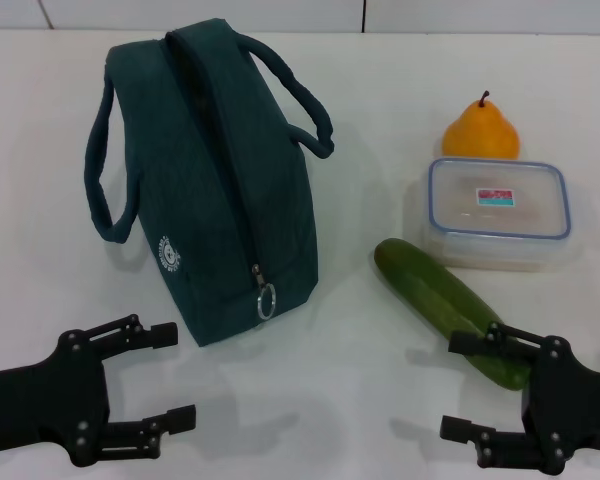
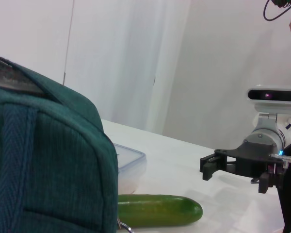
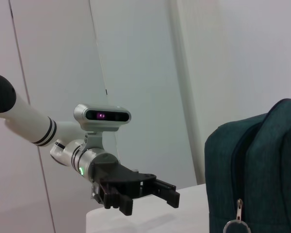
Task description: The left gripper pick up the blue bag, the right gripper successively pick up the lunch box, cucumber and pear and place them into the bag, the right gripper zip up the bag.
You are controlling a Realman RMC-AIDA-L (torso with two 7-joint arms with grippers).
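Note:
The blue bag (image 1: 215, 180) stands unzipped on the white table (image 1: 340, 380), its ring zipper pull (image 1: 266, 300) at the near end. It also shows in the left wrist view (image 2: 43, 160) and the right wrist view (image 3: 259, 170). My left gripper (image 1: 175, 375) is open and empty near the table's front left, short of the bag. My right gripper (image 1: 458, 385) is open and empty at the front right, just above the near end of the cucumber (image 1: 450, 310). The lunch box (image 1: 498, 212) lies behind the cucumber, the pear (image 1: 481, 132) behind the box.
A white wall runs behind the table. In the left wrist view the cucumber (image 2: 160, 210) and the lunch box (image 2: 128, 167) lie beside the bag, with the right gripper (image 2: 206, 167) farther off. The right wrist view shows the left gripper (image 3: 150, 194).

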